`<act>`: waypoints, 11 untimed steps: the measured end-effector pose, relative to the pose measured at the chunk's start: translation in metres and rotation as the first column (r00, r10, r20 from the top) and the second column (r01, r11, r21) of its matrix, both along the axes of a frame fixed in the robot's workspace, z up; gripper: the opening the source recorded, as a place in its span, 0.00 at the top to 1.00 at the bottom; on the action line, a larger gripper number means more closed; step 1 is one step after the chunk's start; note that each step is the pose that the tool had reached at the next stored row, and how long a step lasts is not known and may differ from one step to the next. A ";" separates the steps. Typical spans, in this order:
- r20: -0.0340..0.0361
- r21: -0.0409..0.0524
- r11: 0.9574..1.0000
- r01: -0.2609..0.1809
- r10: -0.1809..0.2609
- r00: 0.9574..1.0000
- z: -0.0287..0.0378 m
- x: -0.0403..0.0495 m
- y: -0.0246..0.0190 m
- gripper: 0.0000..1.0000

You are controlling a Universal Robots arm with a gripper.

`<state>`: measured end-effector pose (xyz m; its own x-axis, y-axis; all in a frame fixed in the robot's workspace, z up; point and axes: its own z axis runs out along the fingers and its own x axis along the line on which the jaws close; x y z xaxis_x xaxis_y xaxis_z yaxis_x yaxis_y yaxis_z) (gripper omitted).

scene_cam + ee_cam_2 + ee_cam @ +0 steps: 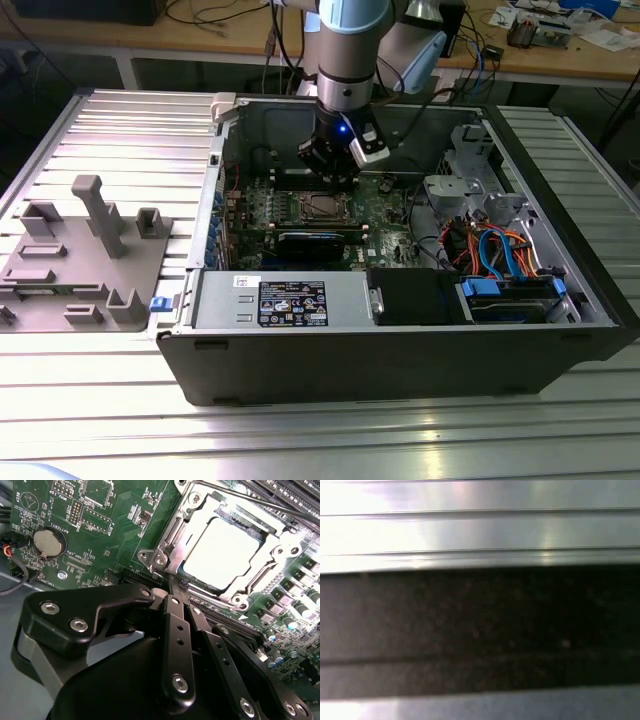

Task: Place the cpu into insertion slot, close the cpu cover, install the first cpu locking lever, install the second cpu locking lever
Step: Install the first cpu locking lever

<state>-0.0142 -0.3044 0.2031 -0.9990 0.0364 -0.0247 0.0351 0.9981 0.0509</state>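
The cpu [222,552] lies flat in the insertion slot [316,208] on the green motherboard, its dull silver top showing through the window of the cpu cover [285,542]. The cover lies down flat around it. A thin locking lever rod [250,499] runs along the far side of the socket. My gripper [179,587] is shut, its black fingers [175,630] pressed together with the tips right at the socket's near corner. In the exterior view the gripper [335,180] hangs inside the open computer case, just behind the socket.
Case walls [400,365] ring the board. A black module [318,240] and the power supply [290,300] sit in front of the socket; a drive cage with blue and orange cables [510,265] is on the exterior view's right. A grey fixture tray [85,255] rests outside the case.
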 end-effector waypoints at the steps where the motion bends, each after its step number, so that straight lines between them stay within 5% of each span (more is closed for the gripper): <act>1: 0.000 0.000 1.000 0.000 0.000 1.000 -0.0001 0.0000 -0.0001 0.89; 6: 0.000 0.002 1.000 0.000 0.000 1.000 -0.0002 0.0000 -0.0002 0.89; 11: 0.000 0.021 1.000 0.000 0.000 1.000 -0.0005 0.0000 -0.0001 0.89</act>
